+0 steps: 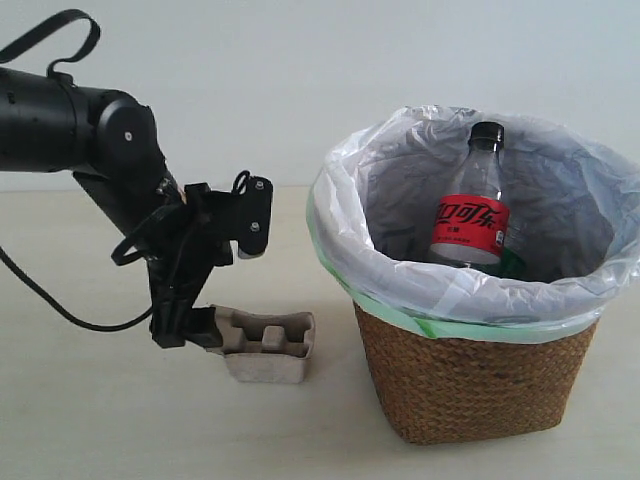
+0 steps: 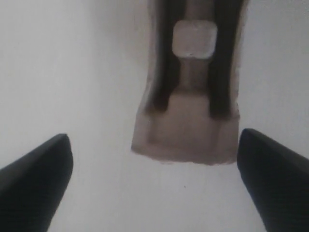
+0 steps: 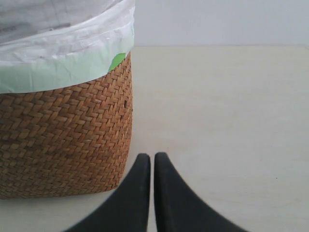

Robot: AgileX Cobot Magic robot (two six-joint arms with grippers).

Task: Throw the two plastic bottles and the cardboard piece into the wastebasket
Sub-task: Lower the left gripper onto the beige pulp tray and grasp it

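Checking in from the remote station. The left gripper (image 1: 195,328) is above the table with its fingers spread wide and nothing in them. The cardboard piece (image 1: 268,345) sits on the table (image 1: 100,420) below the fingertips, a little left of the wastebasket (image 1: 470,385). The red-label bottle (image 1: 472,215) stands upright inside the white bag (image 1: 400,150), black cap on top. My right gripper (image 3: 151,193) is pinched closed on nothing, above the table just beside the basket's wicker wall.
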